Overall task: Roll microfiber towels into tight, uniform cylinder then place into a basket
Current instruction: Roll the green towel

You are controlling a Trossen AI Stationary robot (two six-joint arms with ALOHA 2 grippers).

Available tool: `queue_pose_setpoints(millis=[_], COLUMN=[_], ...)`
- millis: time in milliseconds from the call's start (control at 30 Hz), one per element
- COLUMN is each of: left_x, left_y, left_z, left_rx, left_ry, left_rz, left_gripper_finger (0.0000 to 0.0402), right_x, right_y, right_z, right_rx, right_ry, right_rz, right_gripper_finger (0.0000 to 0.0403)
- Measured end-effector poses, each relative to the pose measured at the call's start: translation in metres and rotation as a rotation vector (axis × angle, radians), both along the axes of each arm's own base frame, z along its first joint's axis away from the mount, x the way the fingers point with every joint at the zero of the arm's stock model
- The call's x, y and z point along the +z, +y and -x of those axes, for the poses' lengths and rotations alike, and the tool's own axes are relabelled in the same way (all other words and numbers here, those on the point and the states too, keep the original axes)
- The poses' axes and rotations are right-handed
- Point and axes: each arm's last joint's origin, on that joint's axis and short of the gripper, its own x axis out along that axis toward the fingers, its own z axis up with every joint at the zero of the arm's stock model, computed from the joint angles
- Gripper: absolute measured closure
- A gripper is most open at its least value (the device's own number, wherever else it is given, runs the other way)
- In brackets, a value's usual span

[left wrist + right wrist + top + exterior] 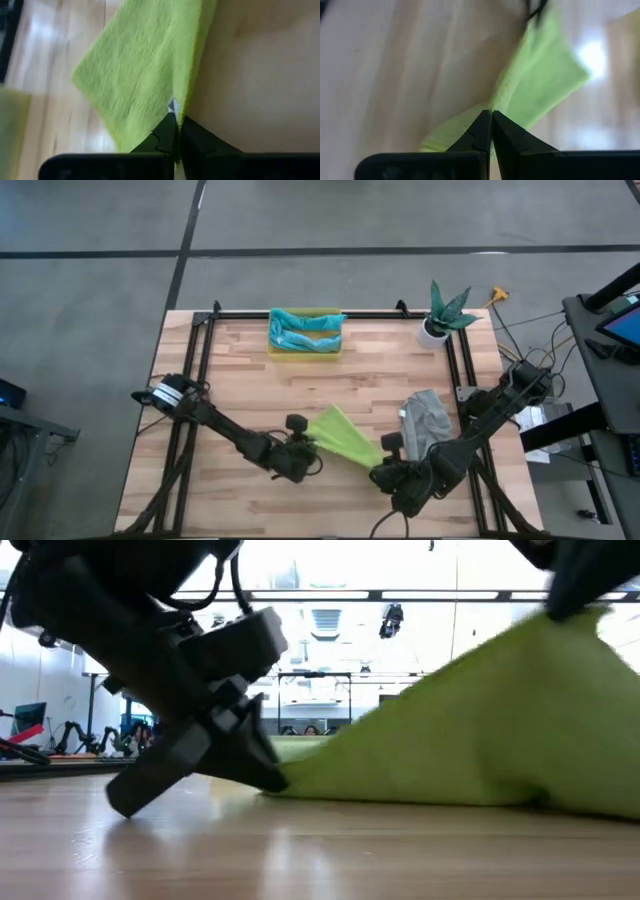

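A lime green towel (345, 438) stretches between my two grippers near the table's front middle. My left gripper (306, 443) is shut on its left end, low at the table. My right gripper (384, 471) is shut on its right end, held higher, so the cloth slopes up toward it (560, 650). A grey towel (426, 418) lies crumpled on the table just beyond my right arm. The yellow basket (274, 346) stands at the far middle with teal and light blue towels (305, 330) inside. My left gripper pinches the green towel's edge (186, 102) between its two fingers, beside a small tag. The fingers slant down from the table's left, and this end rests on the wood (300, 780). My right gripper pinches the towel's other end (496, 102) between its fingertips, slanting down from the right. That end is lifted off the table and the cloth spreads away below the fingers.
A white pot with a green plant (440, 320) stands at the far right corner. A black frame rail (300, 313) runs along the table's far edge and down both sides. Bare wood (230, 370) lies between the basket and the grippers.
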Motion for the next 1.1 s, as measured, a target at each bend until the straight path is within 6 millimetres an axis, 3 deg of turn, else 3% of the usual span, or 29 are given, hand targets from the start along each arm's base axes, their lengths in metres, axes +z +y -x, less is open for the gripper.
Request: queue_pose_setpoints(millis=[167, 367, 633, 833, 1100], left_x=[0.023, 0.043, 0.046, 0.045, 0.053], left_y=[-0.002, -0.019, -0.038, -0.051, -0.062], left_z=[0.016, 0.030, 0.039, 0.045, 0.045], left_rx=[0.059, 0.007, -0.012, -0.020, -0.085], left_ry=[0.030, 0.029, 0.015, 0.002, 0.012], left_rz=[0.023, 0.142, 0.237, 0.308, 0.356], left_gripper_finger=[0.0401, 0.0402, 0.0402, 0.0402, 0.0402], right_x=[-0.011, -0.028, -0.050, -0.068, -0.072], right_y=[0.002, 0.002, 0.008, 0.009, 0.010], right_z=[0.005, 0.008, 0.010, 0.018, 0.019], right_rx=[-0.019, -0.020, 0.071, 0.081, 0.072], right_ry=[0.126, 0.120, 0.135, 0.181, 0.187], right_rz=[-0.170, -0.237, -0.376, -0.340, -0.354], right_gripper_finger=[0.0394, 0.0394, 0.0394, 0.0394, 0.0394])
